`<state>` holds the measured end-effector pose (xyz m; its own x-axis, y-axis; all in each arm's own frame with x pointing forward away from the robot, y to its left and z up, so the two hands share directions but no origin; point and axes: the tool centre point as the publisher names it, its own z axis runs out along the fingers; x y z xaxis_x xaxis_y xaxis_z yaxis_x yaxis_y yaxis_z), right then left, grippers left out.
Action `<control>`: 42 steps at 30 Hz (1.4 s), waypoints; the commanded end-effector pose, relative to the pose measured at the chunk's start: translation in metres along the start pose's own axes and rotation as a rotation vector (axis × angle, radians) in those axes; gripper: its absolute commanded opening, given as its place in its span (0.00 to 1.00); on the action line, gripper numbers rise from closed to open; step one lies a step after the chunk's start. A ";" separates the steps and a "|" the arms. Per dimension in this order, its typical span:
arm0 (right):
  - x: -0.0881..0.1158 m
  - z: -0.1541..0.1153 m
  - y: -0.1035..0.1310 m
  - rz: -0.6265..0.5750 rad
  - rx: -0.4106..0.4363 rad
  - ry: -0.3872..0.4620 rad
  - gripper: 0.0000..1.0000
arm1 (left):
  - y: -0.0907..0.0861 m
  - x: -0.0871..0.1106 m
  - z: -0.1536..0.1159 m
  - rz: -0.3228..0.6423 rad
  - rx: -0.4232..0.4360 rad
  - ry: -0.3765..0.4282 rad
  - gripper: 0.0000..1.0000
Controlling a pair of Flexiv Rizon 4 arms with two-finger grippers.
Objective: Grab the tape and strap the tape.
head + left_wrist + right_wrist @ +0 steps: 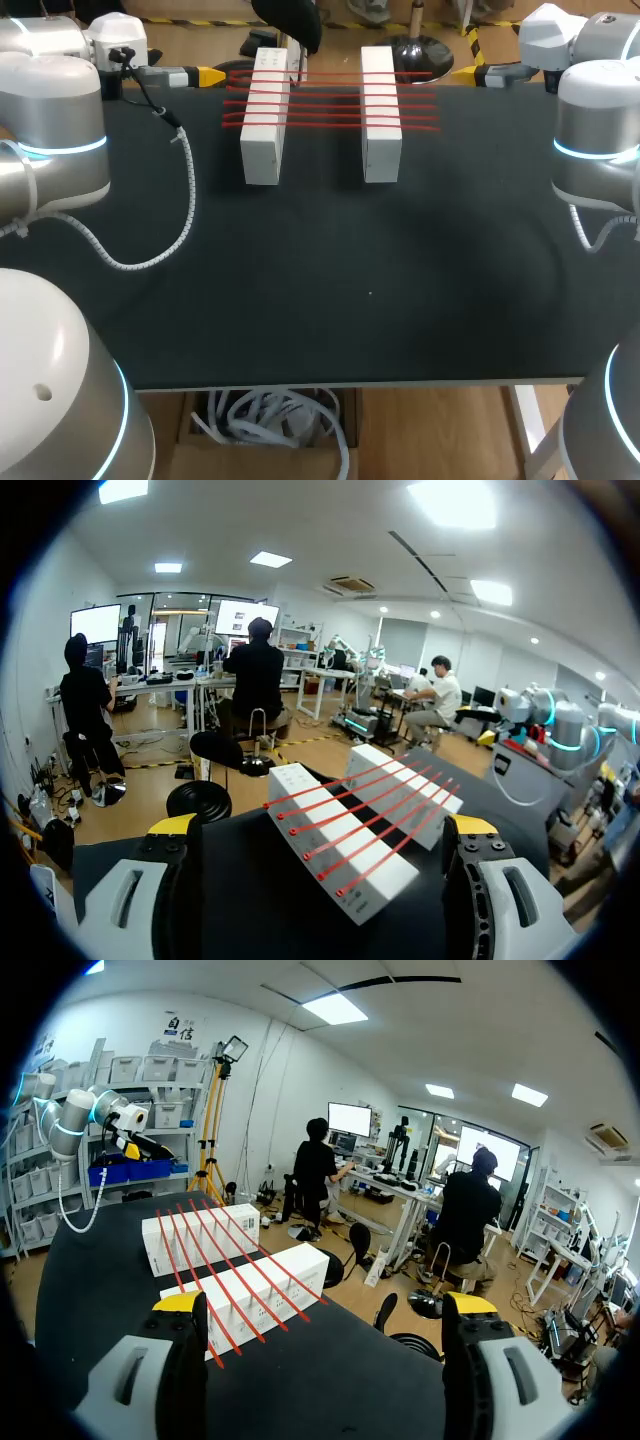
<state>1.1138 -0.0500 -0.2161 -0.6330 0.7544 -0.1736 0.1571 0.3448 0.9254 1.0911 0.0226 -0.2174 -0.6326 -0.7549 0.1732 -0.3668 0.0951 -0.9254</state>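
The table (330,280) is a flat black top, and both my arms come in at its far side. A white-wrapped cable (190,200) hangs from my left arm and loops down over the black surface behind and beside my left gripper (208,76).

My left gripper is released, its yellow tips spread wide apart with nothing between them, as its own wrist view (320,825) shows. My right gripper (468,73) is released too, its fingers (180,1302) parted and holding nothing.

The two grippers face each other across two long white blocks lying side by side. The left block (265,130) sits just ahead of my left gripper, and the right block (380,115) lies ahead of my right gripper.

The tape (330,100) runs as several thin red strands stretched across the tops of both blocks, bridging the gap between them, with the ends sticking out past each block's outer side. The far strand ends just beside my left gripper's tip; I cannot tell if it touches. On the other side, the strand ends stop a little short of my right gripper.
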 end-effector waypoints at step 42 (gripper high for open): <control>0.000 0.000 0.000 0.000 0.000 0.000 1.00 | 0.009 0.003 0.000 0.183 -0.003 0.234 1.00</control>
<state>1.1138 -0.0501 -0.2161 -0.6330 0.7545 -0.1736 0.1572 0.3448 0.9254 1.0942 0.0113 -0.2234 -0.7909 -0.6077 0.0714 -0.2520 0.2171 -0.9431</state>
